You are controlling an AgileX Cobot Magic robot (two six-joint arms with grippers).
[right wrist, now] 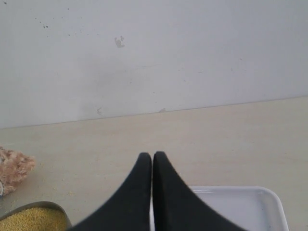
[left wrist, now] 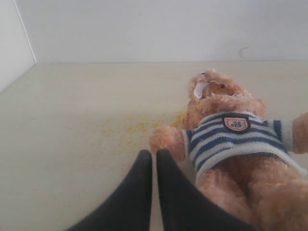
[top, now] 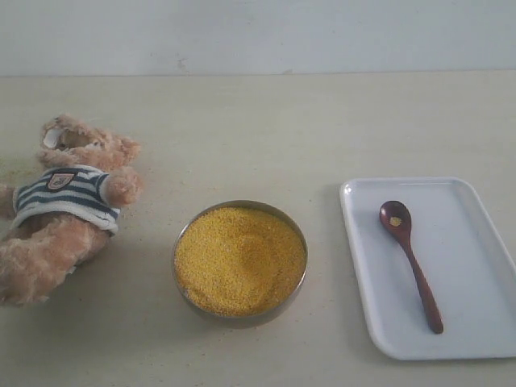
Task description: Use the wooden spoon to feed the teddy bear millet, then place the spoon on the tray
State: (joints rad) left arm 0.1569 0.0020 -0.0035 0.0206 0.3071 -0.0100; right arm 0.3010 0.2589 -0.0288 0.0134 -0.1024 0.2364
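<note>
The teddy bear in its striped shirt lies on its back at the left of the table, also seen as the teddy bear in the left wrist view. Yellow millet fills the round metal bowl at centre. On the white tray at the right lies the wooden spoon, a few grains in its bowl. Neither arm shows in the exterior view. My left gripper is shut and empty, held well back from the bear. Also shut and empty, my right gripper is held level, short of the tray.
Spilled millet grains dust the table beside the bear's head. A pale wall closes off the back of the table. The bowl rim shows at the corner of the right wrist view.
</note>
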